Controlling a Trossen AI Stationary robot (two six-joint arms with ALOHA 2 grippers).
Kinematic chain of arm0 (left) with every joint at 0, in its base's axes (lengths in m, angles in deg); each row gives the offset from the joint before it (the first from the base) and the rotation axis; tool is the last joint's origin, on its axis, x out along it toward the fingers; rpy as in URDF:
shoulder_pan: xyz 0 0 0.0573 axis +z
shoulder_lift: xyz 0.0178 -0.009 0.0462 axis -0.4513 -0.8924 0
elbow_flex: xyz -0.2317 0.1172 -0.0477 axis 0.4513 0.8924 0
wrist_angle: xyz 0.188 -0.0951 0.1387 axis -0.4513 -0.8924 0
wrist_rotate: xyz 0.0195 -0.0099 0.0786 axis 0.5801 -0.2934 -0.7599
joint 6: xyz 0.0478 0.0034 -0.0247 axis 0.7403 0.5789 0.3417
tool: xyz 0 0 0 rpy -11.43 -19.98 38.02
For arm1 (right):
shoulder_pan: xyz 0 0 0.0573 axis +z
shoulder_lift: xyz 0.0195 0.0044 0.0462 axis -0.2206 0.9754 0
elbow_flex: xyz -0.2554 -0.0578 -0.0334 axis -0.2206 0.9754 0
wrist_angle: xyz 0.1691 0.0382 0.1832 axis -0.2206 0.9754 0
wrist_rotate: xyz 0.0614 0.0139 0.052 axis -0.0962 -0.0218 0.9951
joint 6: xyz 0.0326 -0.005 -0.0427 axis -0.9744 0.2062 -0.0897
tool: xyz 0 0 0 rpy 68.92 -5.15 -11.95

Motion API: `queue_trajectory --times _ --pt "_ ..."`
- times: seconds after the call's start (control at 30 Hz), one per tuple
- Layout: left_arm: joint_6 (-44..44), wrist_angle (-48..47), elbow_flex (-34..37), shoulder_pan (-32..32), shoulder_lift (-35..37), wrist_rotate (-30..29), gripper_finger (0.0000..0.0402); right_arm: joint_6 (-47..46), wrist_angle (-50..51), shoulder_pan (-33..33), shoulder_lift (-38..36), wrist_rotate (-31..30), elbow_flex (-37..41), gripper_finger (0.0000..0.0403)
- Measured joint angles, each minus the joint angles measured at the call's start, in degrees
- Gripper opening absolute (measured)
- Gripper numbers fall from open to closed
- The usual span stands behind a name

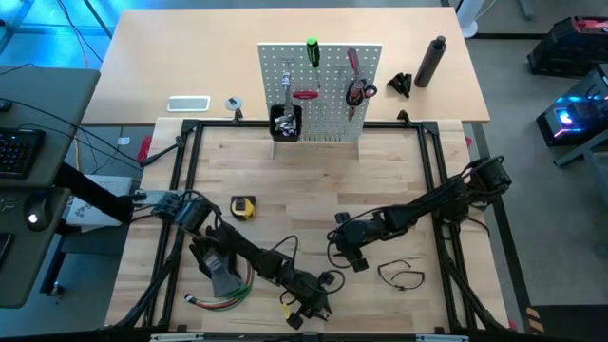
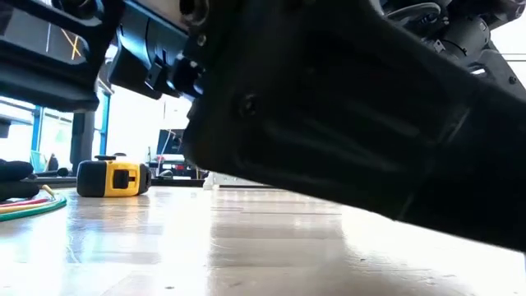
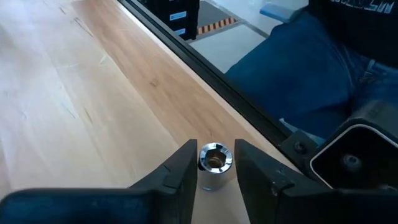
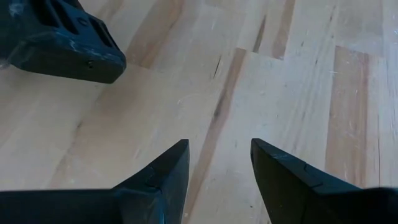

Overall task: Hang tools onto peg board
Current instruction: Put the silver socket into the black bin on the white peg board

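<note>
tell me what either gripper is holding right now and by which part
The left gripper has a small silver socket between its fingers, at its round sides; whether they grip it yet cannot be told. The right gripper is open over bare table, holding nothing.

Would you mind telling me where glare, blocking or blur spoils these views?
Low view: a dark arm close to the lens fills most of the frame, bright windows wash out the background, and only the yellow tape measure reads clearly. Left wrist view: the small metal socket glints; the near fingers look soft.
</note>
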Motion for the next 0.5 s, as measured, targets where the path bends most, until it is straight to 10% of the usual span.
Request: queue_trajectory --times 0.5 --pt "-0.03 -4.89 -0.11 1.7 1.31 -0.1 0.0055 -0.66 1.64 0.02 0.01 -0.02 0.0 0.0168"
